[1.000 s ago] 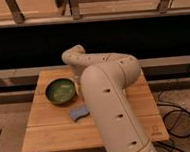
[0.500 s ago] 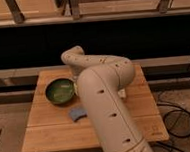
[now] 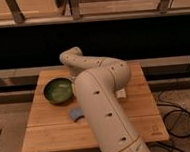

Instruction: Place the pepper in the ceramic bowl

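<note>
Wooden bench [image 3: 48,132] has a small blue-grey thing [image 3: 75,114] near the middle and something pale [image 3: 121,93] further right. Black cables [image 3: 189,107] trail over the floor [image 3: 7,118] on the right. Claw's hidden from view.

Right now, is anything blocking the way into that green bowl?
Nothing visible covers the green bowl; it looks empty. A small blue-grey object lies apart, in front of it. The claw and the pepper are out of sight, probably behind the robot's arm, so their path cannot be judged.
</note>
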Tool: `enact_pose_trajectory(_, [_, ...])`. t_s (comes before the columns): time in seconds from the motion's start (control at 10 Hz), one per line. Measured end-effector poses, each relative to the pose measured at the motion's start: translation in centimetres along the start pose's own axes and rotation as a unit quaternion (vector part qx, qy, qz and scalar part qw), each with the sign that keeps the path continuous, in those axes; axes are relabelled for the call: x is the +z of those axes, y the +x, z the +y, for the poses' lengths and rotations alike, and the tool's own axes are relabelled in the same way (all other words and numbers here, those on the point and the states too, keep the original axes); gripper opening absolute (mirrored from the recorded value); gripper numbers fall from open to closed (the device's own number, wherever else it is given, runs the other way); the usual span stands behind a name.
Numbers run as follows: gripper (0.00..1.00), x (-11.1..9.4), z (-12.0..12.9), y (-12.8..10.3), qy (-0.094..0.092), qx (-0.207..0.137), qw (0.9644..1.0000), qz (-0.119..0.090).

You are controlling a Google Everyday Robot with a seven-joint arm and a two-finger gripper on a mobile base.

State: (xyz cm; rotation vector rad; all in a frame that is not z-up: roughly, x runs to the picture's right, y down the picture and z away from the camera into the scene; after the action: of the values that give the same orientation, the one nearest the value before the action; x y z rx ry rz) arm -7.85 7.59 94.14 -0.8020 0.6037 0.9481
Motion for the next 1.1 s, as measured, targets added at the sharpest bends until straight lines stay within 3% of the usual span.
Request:
enact_pose_trajectory(0.7, [0.62, 2.5, -2.0, 1.2, -0.001, 0.035, 0.9989, 0.032])
enact_pose_trajectory(1.1, [0.24, 2.5, -2.9, 1.0, 0.007, 0.051, 0.9983, 0.029])
